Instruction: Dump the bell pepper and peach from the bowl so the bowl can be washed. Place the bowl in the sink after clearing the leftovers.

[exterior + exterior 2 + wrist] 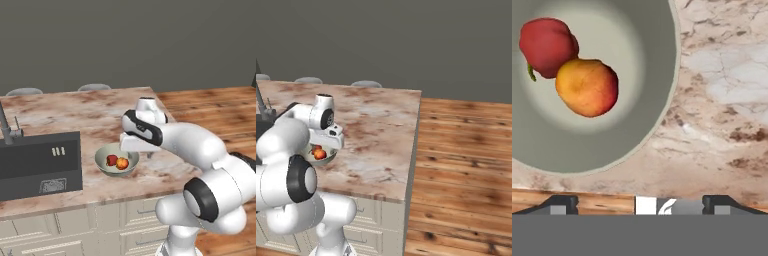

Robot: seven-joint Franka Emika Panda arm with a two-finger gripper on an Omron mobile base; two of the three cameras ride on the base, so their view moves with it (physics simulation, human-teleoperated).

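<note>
You're in the approach step: gripper (639,202) w/ fingers spread, holding nothing, hovers beside the bowl (657,75). Bell pepper (547,46) & peach (587,87) sit inside, touching. Next, I'd say: get a finger over the rim nearest you, then pinch.

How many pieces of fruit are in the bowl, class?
2: the bell pepper and the peach, touching each other inside the bowl. None seem hidden.
</note>
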